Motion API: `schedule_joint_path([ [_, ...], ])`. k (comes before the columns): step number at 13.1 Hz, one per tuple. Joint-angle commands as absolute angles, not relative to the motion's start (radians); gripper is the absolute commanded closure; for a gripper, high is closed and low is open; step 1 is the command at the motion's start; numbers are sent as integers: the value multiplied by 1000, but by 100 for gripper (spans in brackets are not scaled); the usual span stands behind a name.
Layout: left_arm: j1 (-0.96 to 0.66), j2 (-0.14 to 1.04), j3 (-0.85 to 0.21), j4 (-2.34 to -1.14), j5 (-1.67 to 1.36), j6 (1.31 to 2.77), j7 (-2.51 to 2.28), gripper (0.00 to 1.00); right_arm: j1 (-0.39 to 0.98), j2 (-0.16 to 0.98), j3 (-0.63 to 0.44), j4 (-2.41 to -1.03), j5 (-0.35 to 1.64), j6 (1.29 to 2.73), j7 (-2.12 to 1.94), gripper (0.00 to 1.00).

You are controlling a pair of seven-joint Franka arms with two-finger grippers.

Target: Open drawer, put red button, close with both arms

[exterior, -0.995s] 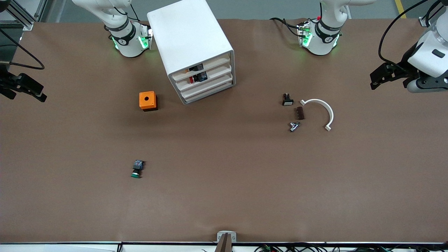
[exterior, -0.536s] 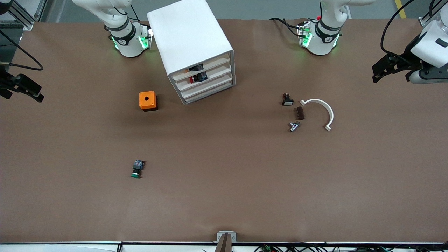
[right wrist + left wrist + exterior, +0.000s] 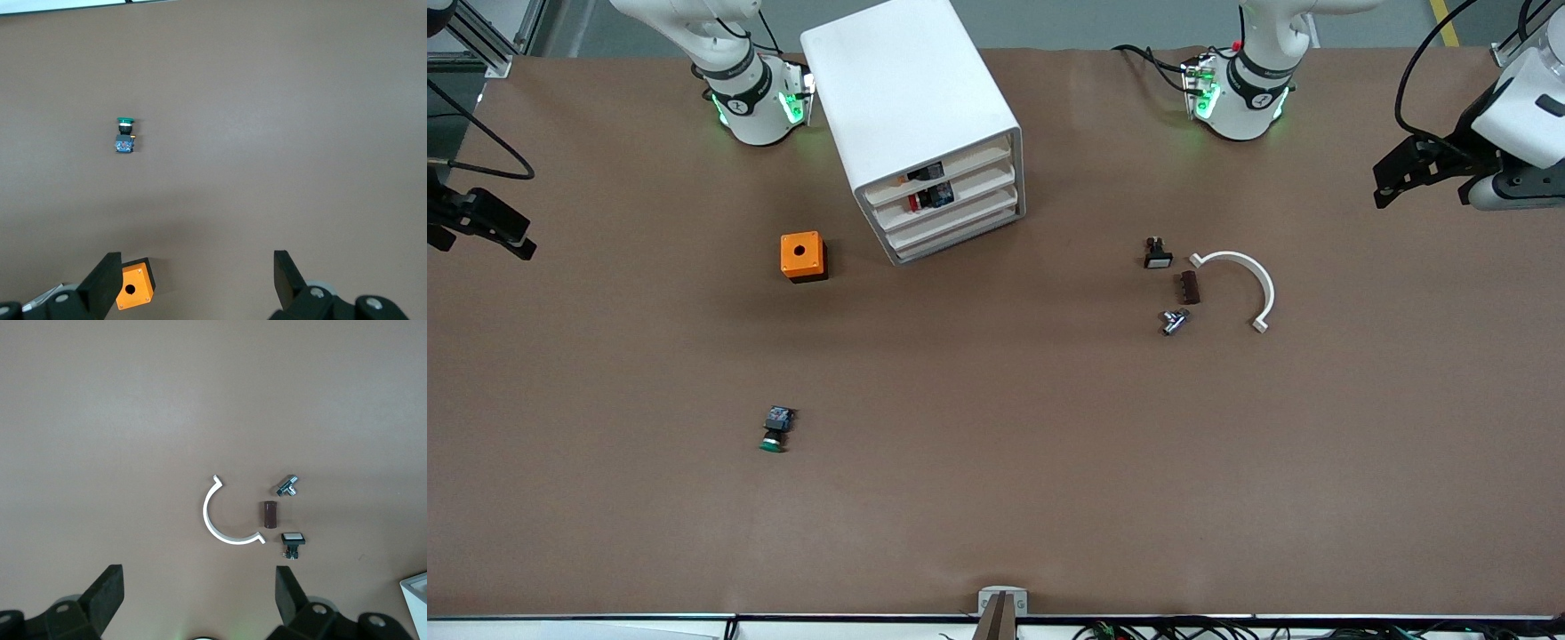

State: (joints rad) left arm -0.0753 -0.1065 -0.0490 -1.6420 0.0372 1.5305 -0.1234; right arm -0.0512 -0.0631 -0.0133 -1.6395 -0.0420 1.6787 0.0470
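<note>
in the front view the red button with the black and blue body (image 3: 930,196) is already lying inside the white plastic drawer cabinet (image 3: 918,124), whose drawers are looking pushed in, so the task is seeming nearly or fully done. both arms are waiting high, the left gripper (image 3: 1400,178) over its end of the table and the right gripper (image 3: 482,224) over its own end. in the left wrist view the left gripper's fingers (image 3: 107,597) are standing spread and empty above the white curved plastic piece (image 3: 220,519), and in the right wrist view the right gripper's fingers (image 3: 105,280) are spread too, above the orange box with a hole (image 3: 133,291) and the green-capped button (image 3: 124,135).

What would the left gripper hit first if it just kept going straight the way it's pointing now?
Probably bare table. The open left gripper points down at empty brown surface; the white curved bracket is the closest object, though depth is hard to judge.
</note>
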Motion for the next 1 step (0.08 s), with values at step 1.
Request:
schedule_joint_path([
  [1, -71, -87, -49, -1605, 20, 1508, -115, 0, -63, -57, -3, -1608, -51, 1669, -14, 0],
])
